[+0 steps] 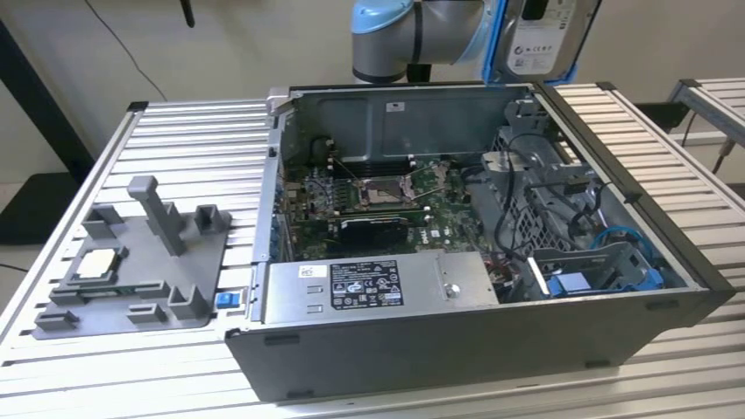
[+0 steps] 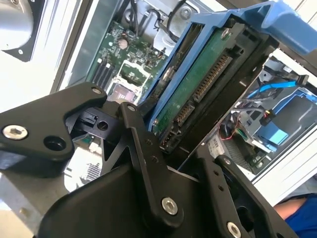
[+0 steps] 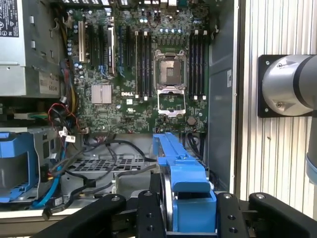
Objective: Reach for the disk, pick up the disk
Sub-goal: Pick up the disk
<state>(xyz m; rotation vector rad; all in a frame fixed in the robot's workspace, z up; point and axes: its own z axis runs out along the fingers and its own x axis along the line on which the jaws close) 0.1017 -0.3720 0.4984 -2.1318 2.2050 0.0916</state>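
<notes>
Gripping the disk (image 3: 184,191), pincer (image 3: 190,218) clamped shut, high above the open computer case (image 1: 652,301)

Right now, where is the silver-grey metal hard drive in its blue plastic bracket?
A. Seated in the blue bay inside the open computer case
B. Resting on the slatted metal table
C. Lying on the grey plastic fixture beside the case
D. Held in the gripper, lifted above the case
D: in the exterior view the disk hangs at the arm's end above the open computer case, and in both wrist views the gripper is clamped on its blue bracket.
</notes>
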